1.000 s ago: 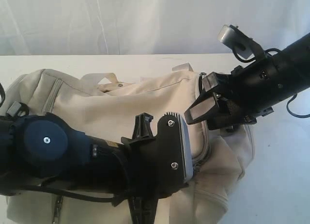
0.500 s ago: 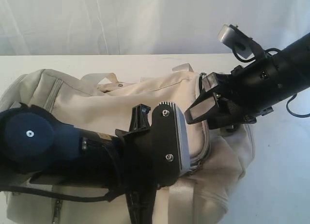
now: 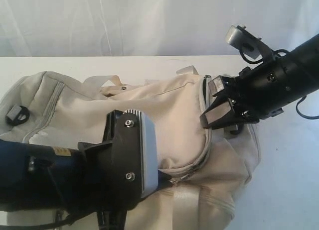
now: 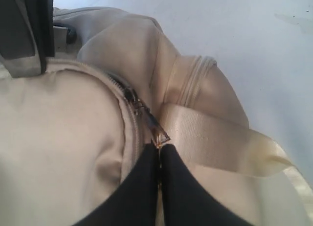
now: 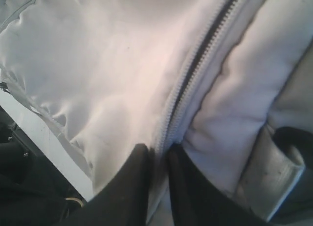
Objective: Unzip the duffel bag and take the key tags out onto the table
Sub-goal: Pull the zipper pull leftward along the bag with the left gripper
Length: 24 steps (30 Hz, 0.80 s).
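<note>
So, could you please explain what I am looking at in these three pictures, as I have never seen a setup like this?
This is a robot with a left arm and a right arm, each ending in a gripper. The wide picture comes from a camera off the arms. The other two come from cameras on the wrists, looking along the gripper fingers. On the white table lies a cream bag. In the left wrist picture, the left gripper is closed on the metal zipper pull, beside a pale strap. In the right wrist picture, the right gripper pinches the bag's fabric at the zipper, probably to hold it steady. The key tags are not in view.
</note>
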Each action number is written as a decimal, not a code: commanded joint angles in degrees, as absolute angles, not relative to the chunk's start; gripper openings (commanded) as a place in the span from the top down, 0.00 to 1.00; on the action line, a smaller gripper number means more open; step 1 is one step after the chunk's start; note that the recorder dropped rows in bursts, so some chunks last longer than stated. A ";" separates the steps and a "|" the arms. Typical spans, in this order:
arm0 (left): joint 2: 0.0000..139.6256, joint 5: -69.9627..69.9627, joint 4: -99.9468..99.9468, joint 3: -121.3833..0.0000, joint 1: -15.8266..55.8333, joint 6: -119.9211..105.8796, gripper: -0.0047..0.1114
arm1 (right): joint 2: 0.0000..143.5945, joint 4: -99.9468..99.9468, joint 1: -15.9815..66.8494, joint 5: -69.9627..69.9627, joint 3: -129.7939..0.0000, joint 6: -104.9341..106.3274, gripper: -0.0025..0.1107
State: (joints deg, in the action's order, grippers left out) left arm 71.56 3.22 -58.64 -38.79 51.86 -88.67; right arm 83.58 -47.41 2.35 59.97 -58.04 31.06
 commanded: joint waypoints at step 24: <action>53.74 28.34 -99.95 -29.00 52.26 -118.00 0.96 | 83.59 -43.07 2.28 56.05 -58.19 30.14 0.98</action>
State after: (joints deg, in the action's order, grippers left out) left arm 56.38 25.25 -97.66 -29.48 51.99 -112.17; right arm 83.58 -43.80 2.35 56.73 -58.04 30.23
